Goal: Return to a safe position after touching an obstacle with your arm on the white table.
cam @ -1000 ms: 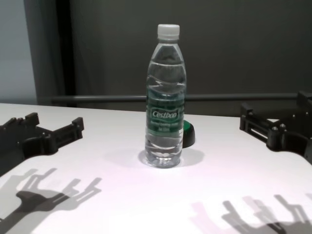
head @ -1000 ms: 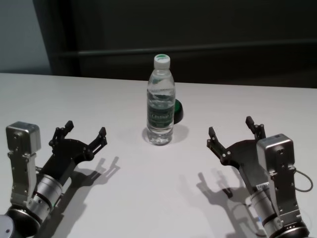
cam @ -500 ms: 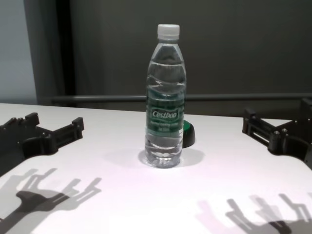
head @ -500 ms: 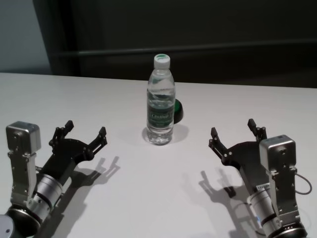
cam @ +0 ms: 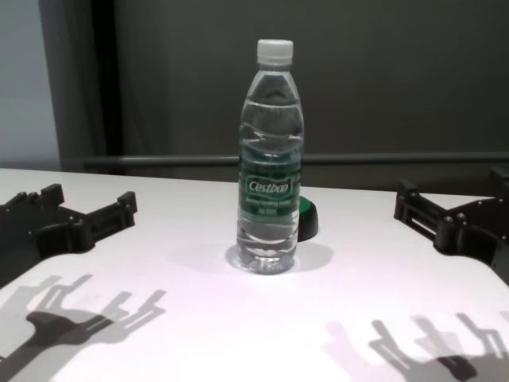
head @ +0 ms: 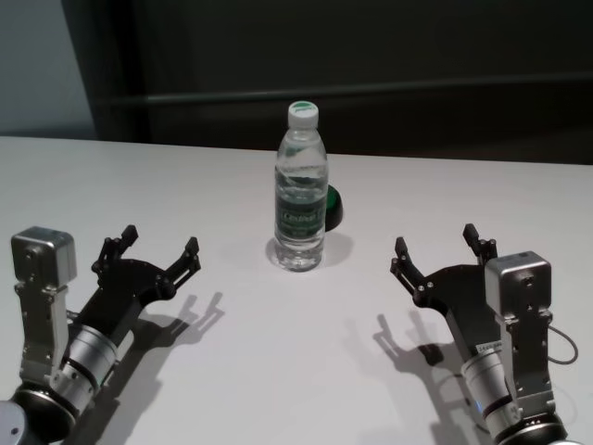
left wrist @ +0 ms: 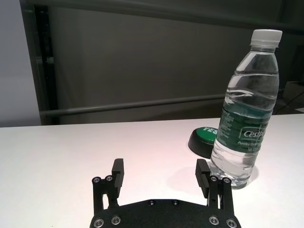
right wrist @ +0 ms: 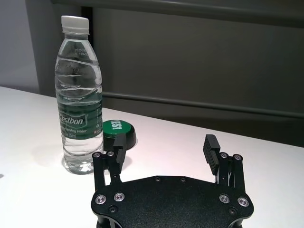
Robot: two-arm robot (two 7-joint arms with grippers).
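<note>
From my head, the bottle (head: 301,199) stands upright on the white counter (head: 278,371), between my left fingers (head: 159,247) and right fingers (head: 435,248), both spread, well apart from it. My chest shows it untouched. Each wrist shows it beyond empty fingertips, a green-and-black disc (right wrist: 118,130) just behind it.

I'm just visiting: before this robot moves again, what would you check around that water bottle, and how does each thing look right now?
1. Water bottle upright on the white table: ok.
2. Cap on the bottle: ok.
3. Left gripper apart from the bottle, fingers open and empty: ok.
4. Right gripper apart from the bottle, fingers open and empty: ok.
5. Small green-and-black object just behind the bottle, whether touching it: cannot tell.
6. Spilled water on the table: none visible, ok.
</note>
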